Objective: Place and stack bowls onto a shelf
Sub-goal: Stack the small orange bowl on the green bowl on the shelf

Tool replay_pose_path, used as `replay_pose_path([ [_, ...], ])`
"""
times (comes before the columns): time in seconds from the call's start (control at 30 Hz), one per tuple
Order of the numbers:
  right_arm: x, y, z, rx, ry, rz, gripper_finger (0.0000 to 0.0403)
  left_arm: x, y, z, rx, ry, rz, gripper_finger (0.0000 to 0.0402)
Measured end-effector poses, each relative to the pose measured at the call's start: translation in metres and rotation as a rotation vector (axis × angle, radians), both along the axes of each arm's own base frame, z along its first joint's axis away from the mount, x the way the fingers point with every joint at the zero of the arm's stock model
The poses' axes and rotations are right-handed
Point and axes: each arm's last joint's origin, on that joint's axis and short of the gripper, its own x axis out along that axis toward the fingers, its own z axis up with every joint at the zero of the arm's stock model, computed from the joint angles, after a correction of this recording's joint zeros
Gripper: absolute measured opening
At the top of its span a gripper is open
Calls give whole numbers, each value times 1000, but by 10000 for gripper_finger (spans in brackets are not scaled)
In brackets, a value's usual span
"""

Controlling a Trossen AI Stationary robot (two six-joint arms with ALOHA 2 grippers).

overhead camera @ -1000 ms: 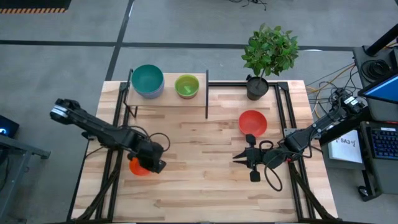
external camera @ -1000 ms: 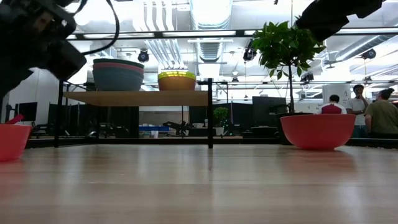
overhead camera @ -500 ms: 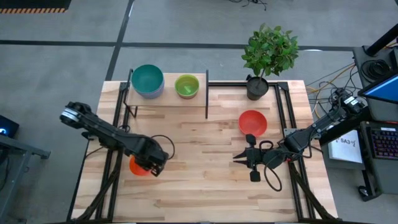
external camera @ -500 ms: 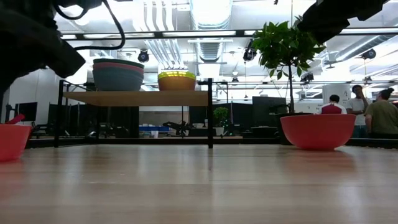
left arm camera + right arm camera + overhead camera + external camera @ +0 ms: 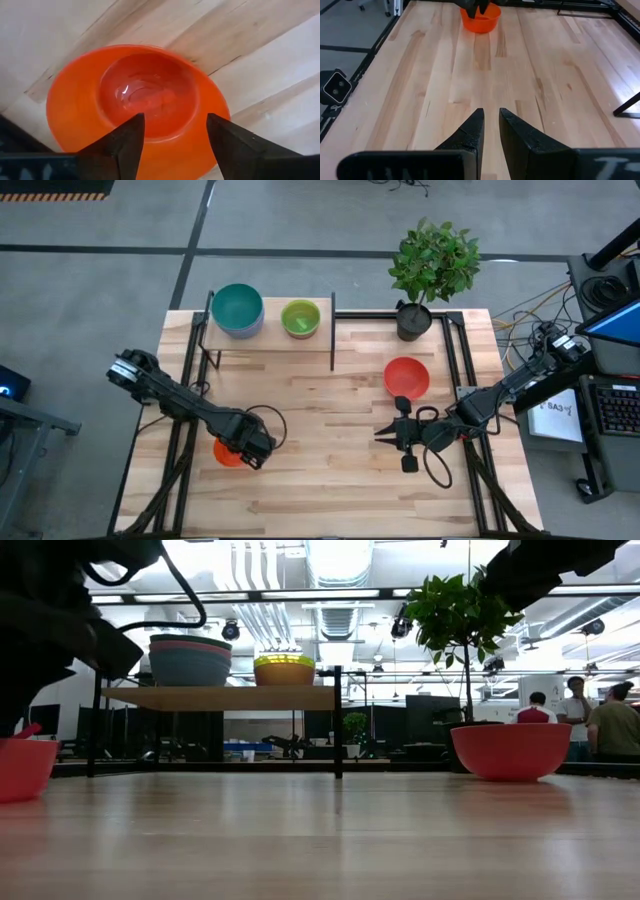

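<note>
Two stacks already on shelf (image 5: 268, 340): teal bowl (image 5: 237, 308) topping large ones, green bowl (image 5: 300, 317) topping small. Still on table (image 5: 330, 470): red bowl (image 5: 406, 378), orange bowl (image 5: 135, 105). Left gripper (image 5: 172, 145) spread wide over orange rim, nothing grasped; right gripper (image 5: 490, 131) near closed, empty, idle mid-table. Stack counts unclear; orange mostly hidden from above

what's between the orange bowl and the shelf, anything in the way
Nothing visible. The orange bowl sits on the table under the left end effector, whose fingers straddle its rim. Bare tabletop runs from there to the shelf, where the teal-topped stack and green-topped stack already stand.
</note>
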Motion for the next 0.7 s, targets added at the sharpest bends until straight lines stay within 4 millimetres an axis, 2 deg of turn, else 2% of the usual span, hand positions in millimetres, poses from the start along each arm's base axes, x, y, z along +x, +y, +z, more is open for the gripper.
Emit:
replay_pose_path([
  [0.2,2,1,-4,-9,14,0,47,-1,0,4,-10,-20,-8,196],
  [0.37,3,2,-5,-12,17,0,47,-3,1,19,-37,-76,-7,194],
  [0.5,3,2,-5,-12,17,0,47,5,-3,30,-73,-164,-22,194],
  [0.6,3,2,-5,-13,17,0,47,13,-8,27,-76,-227,-41,194],
  [0.7,3,2,-5,-13,17,0,47,13,-8,15,-47,-163,-39,194],
])
